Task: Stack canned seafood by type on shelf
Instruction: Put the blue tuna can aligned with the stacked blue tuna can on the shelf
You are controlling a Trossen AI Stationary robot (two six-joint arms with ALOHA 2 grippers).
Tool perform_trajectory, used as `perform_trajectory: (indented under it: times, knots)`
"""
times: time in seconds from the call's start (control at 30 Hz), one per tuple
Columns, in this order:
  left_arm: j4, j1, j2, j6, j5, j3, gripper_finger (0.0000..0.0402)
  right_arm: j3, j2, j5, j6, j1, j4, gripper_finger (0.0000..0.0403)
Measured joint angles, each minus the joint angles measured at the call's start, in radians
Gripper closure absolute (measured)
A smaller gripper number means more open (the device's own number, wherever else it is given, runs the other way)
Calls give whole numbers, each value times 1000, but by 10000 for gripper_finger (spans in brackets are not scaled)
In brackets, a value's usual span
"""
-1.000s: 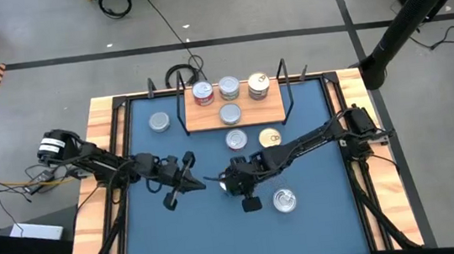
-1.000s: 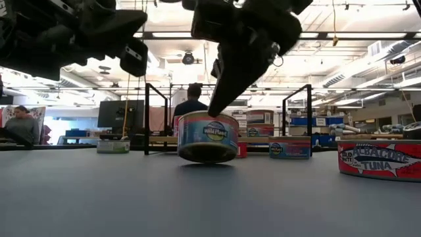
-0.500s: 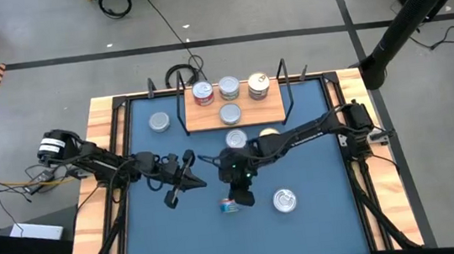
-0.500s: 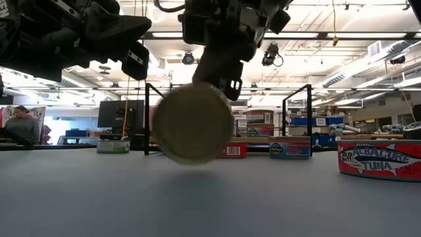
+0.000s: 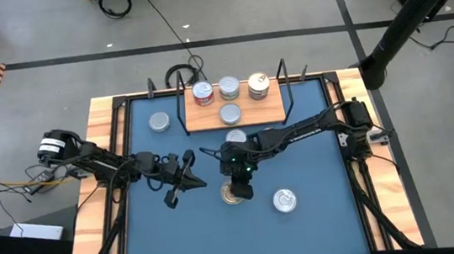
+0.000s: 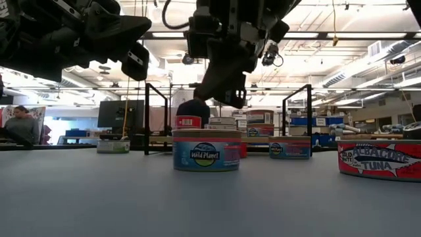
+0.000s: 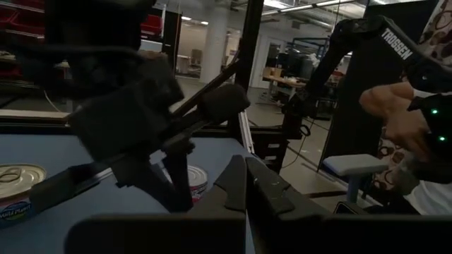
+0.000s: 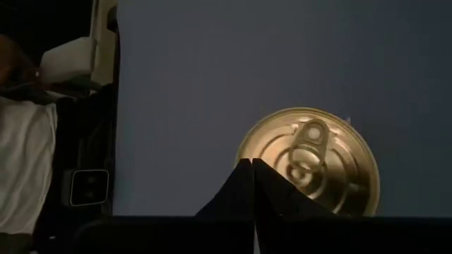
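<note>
High view first — I see a gold-topped tin (image 5: pixel 232 195) sitting flat on the blue table (image 5: pixel 320 210), lid up, near the middle and well short of the shelf (image 5: pixel 246 110). From the low view it reads as a short round can (image 6: pixel 206 151) with a blue and red label, upright on its base. My right wrist view shows its gold lid (image 8: pixel 308 159) with the pull tab facing up. The shelf, a light wooden board with black wire uprights, lies at the far side and carries four tins (image 5: pixel 228 88); one more silver tin (image 5: pixel 159 122) rests on the table to its left, another (image 5: pixel 236 136) just in front of the board, and a silver one (image 5: pixel 284 200) to the right of the gold tin. My right gripper (image 5: pixel 239 186) hangs just above the gold tin with its fingers pressed fully together — it holds nothing, and the low view shows it (image 6: pixel 227 99) clear of the lid. My left gripper (image 5: pixel 183 175) waits to the left, also closed tight and empty.
</note>
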Motion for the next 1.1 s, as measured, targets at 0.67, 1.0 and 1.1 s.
perform_trajectory:
  times: [0.67,1.0,1.1]
  knots:
    - [-26,0,0,27,-1,0,400,-6,-5,449,-440,215,-114,298]
    - [-46,0,0,27,-2,0,400,-39,2,526,-641,252,-115,317]
    - [-58,0,0,27,-8,0,400,-56,1,537,-701,257,-106,324]
